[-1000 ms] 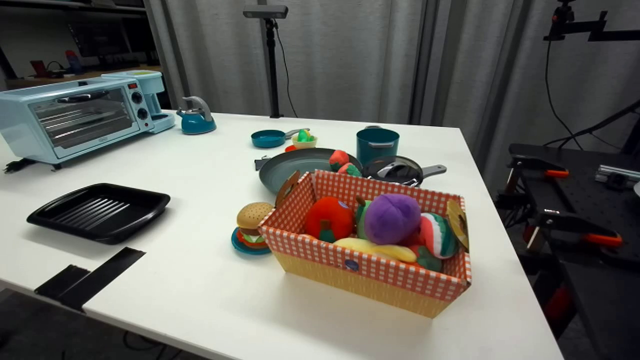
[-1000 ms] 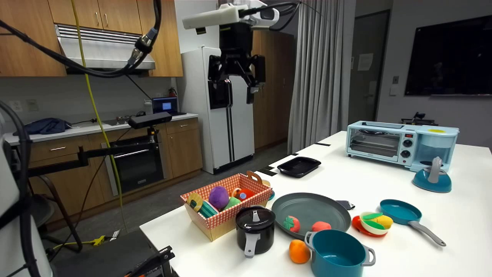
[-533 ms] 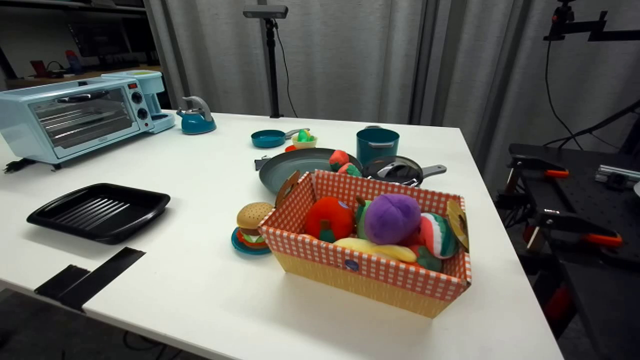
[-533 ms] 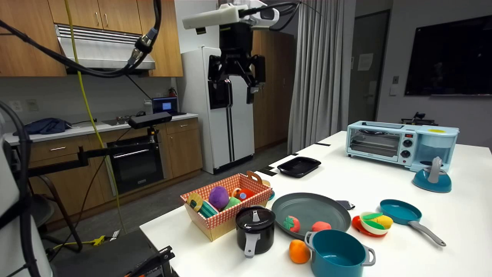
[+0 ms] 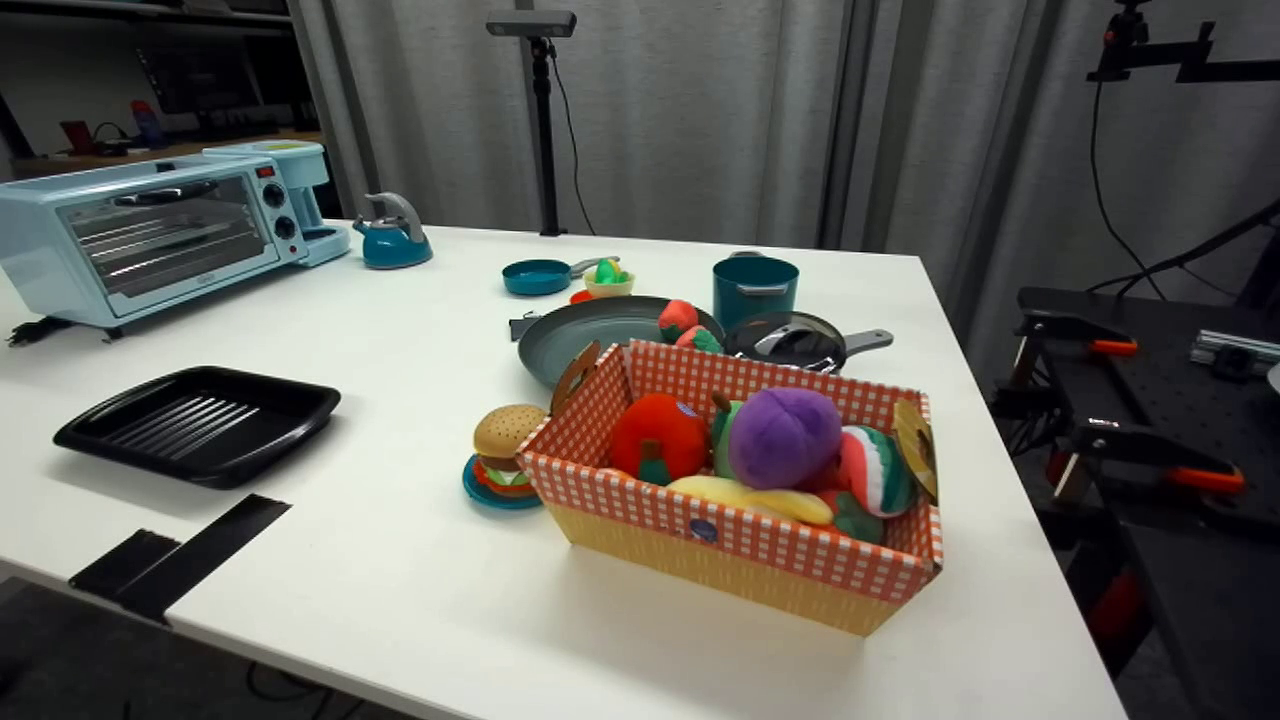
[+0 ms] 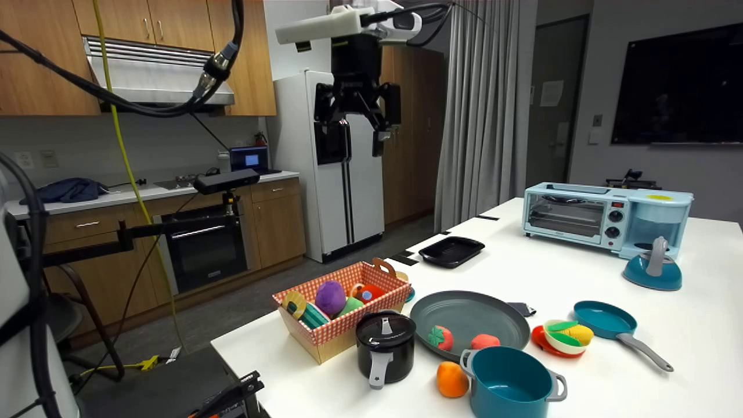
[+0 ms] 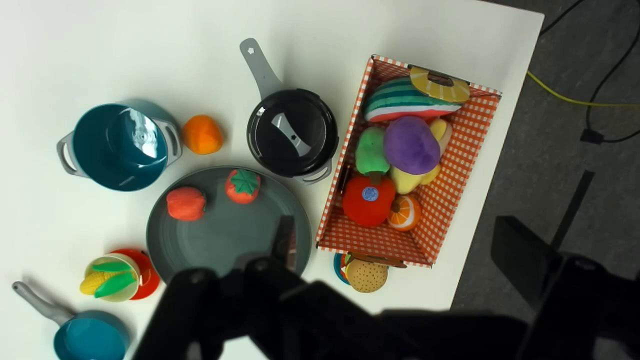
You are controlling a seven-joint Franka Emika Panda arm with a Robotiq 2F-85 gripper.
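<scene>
The checked basket [image 7: 457,170] sits by a corner of the white worktop [image 5: 400,600], its long side running along the edge that carries the black tape [image 5: 205,555], with a purple plush fruit [image 7: 411,145] heaped above the rest. Any descent here would want to be slow and straight, I'd say: stiff sides stand up around the fruit, so the fingers [image 7: 520,260] ought to drop well inside the rim rather than catch it or nudge the basket toward that edge. The purple one looks easiest to get at, being uppermost; the watermelon slice [image 7: 400,102] is partly covered by the pineapple handle [image 7: 459,95], and the red fruit [image 7: 360,212] lies close to a side. Soft stuff will likely give under a squeeze, so a gentle, broad hold should do. Care is due around the basket too, where the lidded pot [image 7: 272,135], the grey plate [image 7: 210,235] and the burger [image 7: 367,276] are just beside it. As for the arm [image 6: 413,24], it hangs in from above, its tip aimed nearly straight down, high above the worktop; the fingers are spread wide, touching nothing, the basket nearest below as far as I can judge.
</scene>
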